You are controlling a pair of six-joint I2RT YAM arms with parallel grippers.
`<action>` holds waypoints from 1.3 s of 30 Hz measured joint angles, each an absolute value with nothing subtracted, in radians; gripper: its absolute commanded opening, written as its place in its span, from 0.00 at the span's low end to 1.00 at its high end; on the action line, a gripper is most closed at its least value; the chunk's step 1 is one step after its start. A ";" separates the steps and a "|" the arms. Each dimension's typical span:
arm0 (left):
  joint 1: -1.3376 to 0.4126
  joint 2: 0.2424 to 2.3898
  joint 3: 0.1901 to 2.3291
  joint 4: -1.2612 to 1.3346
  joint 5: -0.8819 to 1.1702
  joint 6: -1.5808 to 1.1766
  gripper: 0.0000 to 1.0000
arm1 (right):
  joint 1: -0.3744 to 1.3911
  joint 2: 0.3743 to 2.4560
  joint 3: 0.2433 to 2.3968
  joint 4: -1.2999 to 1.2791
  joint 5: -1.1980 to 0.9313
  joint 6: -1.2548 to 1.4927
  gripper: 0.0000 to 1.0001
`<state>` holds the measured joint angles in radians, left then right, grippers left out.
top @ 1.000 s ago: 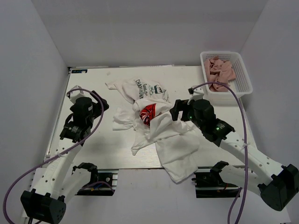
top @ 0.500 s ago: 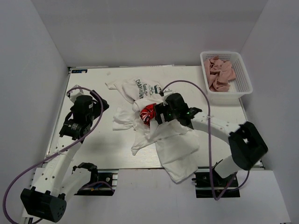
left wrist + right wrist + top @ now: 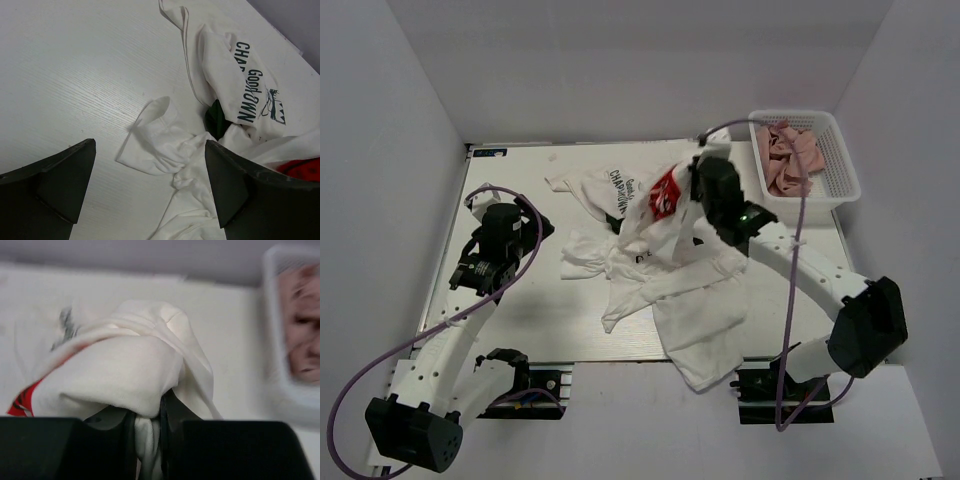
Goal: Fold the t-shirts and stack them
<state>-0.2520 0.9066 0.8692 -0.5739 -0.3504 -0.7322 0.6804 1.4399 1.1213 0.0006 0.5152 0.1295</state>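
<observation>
A heap of white t-shirts lies mid-table. My right gripper (image 3: 692, 192) is shut on a bunch of the white t-shirt with the red print (image 3: 663, 196) and holds it up above the heap, the cloth hanging down to the left. In the right wrist view that cloth (image 3: 125, 365) fills the space over the gripper (image 3: 148, 426), pinched between the jaws. A white t-shirt with dark lettering (image 3: 612, 186) (image 3: 240, 85) lies flat behind. Another white t-shirt (image 3: 705, 320) spreads toward the front edge. My left gripper (image 3: 528, 228) (image 3: 150, 147) hangs open to the left, above a white sleeve (image 3: 155, 142), holding nothing.
A white basket (image 3: 842, 168) (image 3: 277, 355) with pink clothes (image 3: 790, 155) (image 3: 302, 325) stands at the back right corner. Bare tabletop (image 3: 75, 75) lies left of the heap. White walls enclose the table on three sides.
My right gripper reached into the heap, closed on the red-print t-shirt and raised it up and toward the back right. The left arm stayed where it was.
</observation>
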 measured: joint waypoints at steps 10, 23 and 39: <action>-0.250 0.975 0.910 -0.581 -0.356 -0.732 1.00 | 0.299 1.514 1.607 0.023 0.767 -0.035 0.00; -0.250 1.127 0.979 -0.601 -0.359 -0.727 1.00 | -0.041 2.082 2.229 -0.179 0.711 -0.039 0.00; -0.251 1.269 1.033 -0.579 -0.323 -0.715 1.00 | -0.149 2.014 2.149 0.044 0.605 -0.166 0.00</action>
